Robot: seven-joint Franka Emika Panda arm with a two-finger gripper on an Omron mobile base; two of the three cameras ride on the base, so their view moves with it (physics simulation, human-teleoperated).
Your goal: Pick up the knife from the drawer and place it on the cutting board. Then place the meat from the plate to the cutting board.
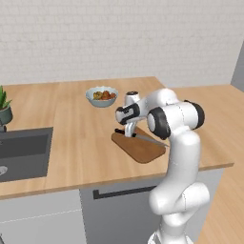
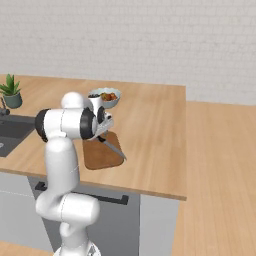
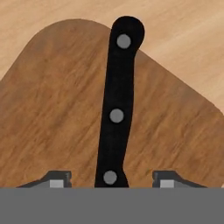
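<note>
Knife (image 3: 116,109) lies flat on the cutting board (image 3: 52,113), its handle running straight ahead between the fingers (image 3: 54,178), which stand released on either side.

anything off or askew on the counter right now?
Nothing spilled or damaged. The knife lies flat on the cutting board, its handle end poking just past the board's edge. The gripper is open, fingertips either side of the handle. The bowl sits upright behind.
</note>
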